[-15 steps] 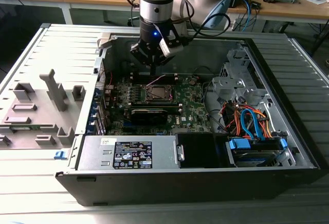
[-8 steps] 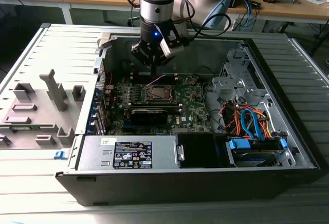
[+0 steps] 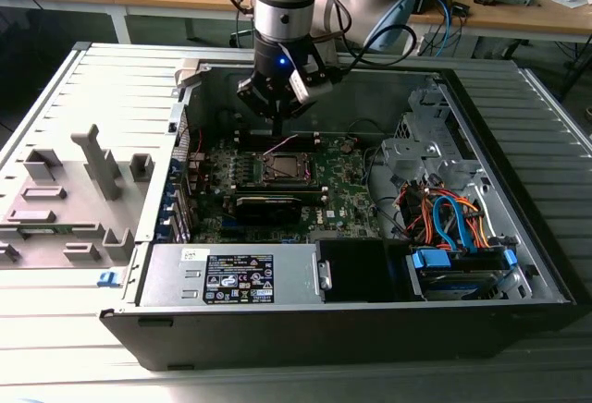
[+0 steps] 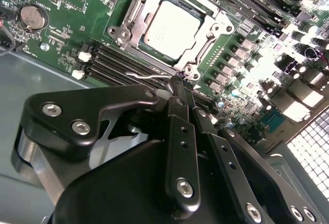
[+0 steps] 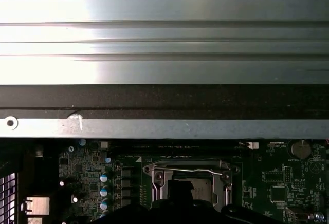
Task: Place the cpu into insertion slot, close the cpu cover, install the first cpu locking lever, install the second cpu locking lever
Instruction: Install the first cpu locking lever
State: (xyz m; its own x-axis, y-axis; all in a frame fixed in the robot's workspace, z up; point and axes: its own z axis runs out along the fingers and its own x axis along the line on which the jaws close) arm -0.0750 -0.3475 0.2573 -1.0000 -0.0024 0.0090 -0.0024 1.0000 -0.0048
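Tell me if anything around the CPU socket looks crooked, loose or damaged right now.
Nothing stands out. In the second wrist view the cpu lies flat and square in the insertion slot, with the cpu cover down around it. The gripper sits just beside the socket.

We hang our arm (image 3: pixel 282 6) straight down, wrist vertical, gripper (image 3: pixel 277 128) pointing downward with its black fingers (image 4: pixel 180 111) drawn together.

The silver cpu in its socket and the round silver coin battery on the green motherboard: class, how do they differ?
The pale silver square cpu is larger than the round silver coin battery. The cpu sits framed by the silver metal cpu cover; the battery sits in a black ring holder. Both lie flat on the green motherboard.
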